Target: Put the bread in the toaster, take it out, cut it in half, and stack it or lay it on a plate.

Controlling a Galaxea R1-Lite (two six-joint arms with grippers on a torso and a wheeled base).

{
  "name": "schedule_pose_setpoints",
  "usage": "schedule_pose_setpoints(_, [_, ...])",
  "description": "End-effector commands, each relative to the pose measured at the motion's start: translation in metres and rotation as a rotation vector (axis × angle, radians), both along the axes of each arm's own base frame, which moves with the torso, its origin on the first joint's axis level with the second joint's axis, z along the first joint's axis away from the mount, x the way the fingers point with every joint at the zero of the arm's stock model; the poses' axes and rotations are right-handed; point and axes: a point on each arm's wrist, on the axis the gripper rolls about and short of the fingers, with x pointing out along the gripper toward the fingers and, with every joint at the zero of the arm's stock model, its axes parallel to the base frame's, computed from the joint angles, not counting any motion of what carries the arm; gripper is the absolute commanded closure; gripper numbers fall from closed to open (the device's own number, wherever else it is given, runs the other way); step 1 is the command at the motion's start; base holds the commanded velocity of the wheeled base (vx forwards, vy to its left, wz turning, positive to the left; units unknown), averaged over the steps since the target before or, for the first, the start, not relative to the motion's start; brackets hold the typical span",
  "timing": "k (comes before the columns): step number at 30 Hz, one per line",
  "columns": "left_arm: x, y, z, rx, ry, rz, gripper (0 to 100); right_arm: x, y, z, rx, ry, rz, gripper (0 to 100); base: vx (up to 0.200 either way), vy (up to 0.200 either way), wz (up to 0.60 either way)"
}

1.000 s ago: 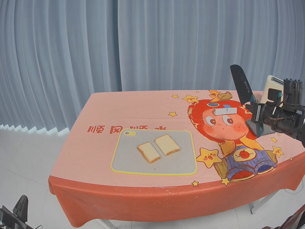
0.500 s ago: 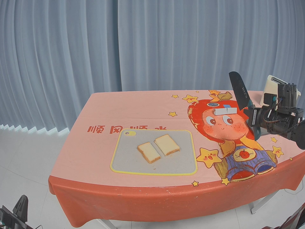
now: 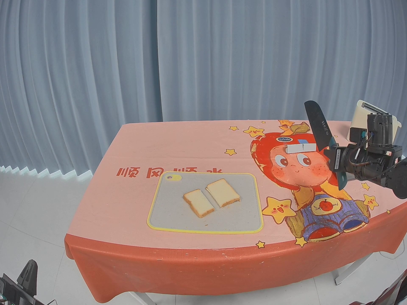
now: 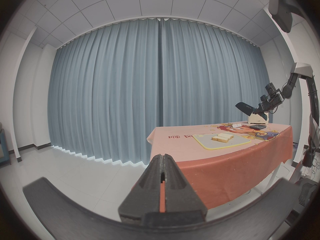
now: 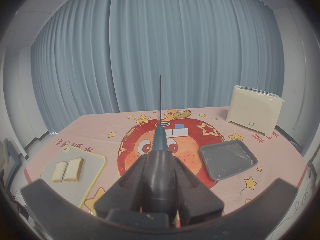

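Observation:
Two toasted bread halves [image 3: 199,203] [image 3: 223,192] lie side by side on the grey, yellow-rimmed cutting board [image 3: 169,217]; they also appear as bread halves [image 5: 68,170] in the right wrist view. My right gripper [image 3: 339,159] hovers above the table's right side, shut on the teal handle of a black-bladed knife [image 3: 320,126] whose blade points up and away. The cream toaster [image 5: 255,109] stands at the far right corner, with a grey rectangular plate [image 5: 228,159] in front of it. My left gripper [image 4: 162,184] is shut and empty, low beside the table's left, well away from it.
A small white and blue block [image 3: 301,148] rests on the cartoon print in the middle right of the orange tablecloth [image 3: 140,153]. Grey curtains hang behind the table. The table's front edge curves toward me.
My right arm has sunk slightly and drawn a little left with the knife, uncovering more of the toaster. The bread and the left arm have not moved.

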Motion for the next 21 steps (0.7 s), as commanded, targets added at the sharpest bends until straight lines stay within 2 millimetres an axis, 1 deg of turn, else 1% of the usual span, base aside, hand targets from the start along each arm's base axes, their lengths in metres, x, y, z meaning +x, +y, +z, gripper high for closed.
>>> schedule_pose_setpoints(1, [0.000,0.000,-0.005,0.000,0.001,0.001,100,0.002,0.000,-0.004,-0.003,0.013,-0.003,100,0.000,0.000,0.00])
schedule_pose_setpoints(6, [0.000,0.000,-0.005,0.000,0.001,0.001,100,0.009,-0.009,-0.008,-0.016,0.029,-0.030,100,0.000,0.000,0.00])
schedule_pose_setpoints(8, [0.000,0.000,-0.005,0.000,0.001,0.001,100,0.017,-0.016,-0.014,-0.023,0.045,-0.056,100,0.000,0.000,0.00])
schedule_pose_setpoints(10, [0.000,0.000,-0.005,0.000,0.001,0.001,100,0.020,-0.019,-0.016,-0.023,0.049,-0.065,100,0.000,0.000,0.00])
schedule_pose_setpoints(17, [0.000,0.000,-0.005,0.000,0.001,0.001,100,0.028,-0.021,-0.027,-0.015,0.094,-0.051,100,0.000,0.000,0.00])
schedule_pose_setpoints(21, [0.000,0.000,-0.005,0.000,0.001,0.001,100,0.029,-0.024,-0.026,-0.012,0.112,-0.049,100,0.000,0.000,0.00])
